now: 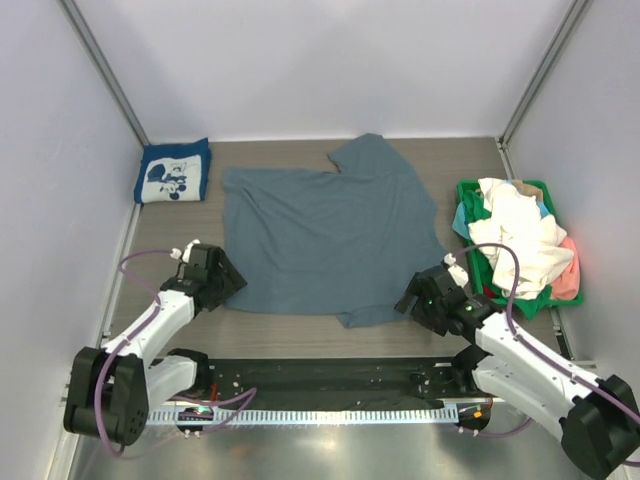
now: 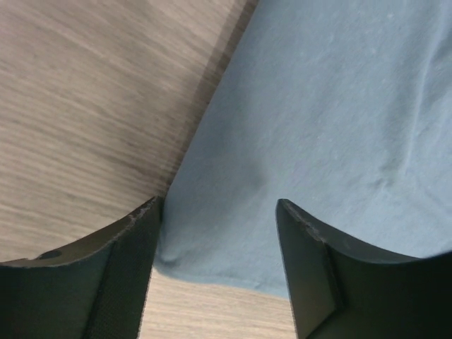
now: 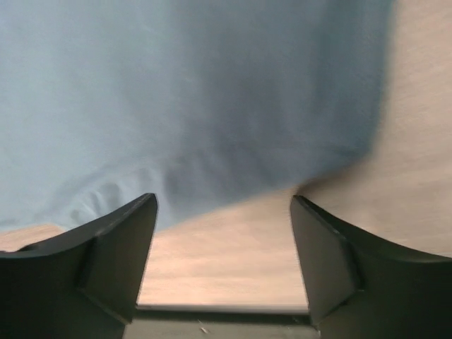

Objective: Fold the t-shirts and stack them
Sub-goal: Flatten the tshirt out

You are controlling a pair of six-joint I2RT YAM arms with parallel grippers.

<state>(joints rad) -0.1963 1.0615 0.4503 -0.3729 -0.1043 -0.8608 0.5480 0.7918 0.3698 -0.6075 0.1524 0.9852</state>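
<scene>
Lying spread across the middle of the table (image 1: 170,235), the blue t-shirt (image 1: 325,240) is mostly flat with a few soft wrinkles. Its hem faces left and one sleeve pokes out at the far edge. The left gripper (image 1: 222,285) sits at the shirt's near left corner. In the left wrist view its fingers (image 2: 106,268) stand apart, and the rounded corner of the cloth lies on the wood in the gap between them. The cloth's edge reaches the left-hand finger but is not pinched. The right gripper (image 1: 412,300) is at the near right corner. In the right wrist view, which is blurred, its fingers (image 3: 92,240) are likewise spread wide. The cloth's edge crosses at about the level of their tips, bare wood shows between them, and nothing is gripped there either. A navy t-shirt (image 1: 173,172) with a white cartoon print lies folded into a neat square at the far left corner of the table, well apart from the blue one. On the right, a green basket (image 1: 520,303) holds a heap of t-shirts (image 1: 520,235), white on top with pink and teal showing at the edges.
</scene>
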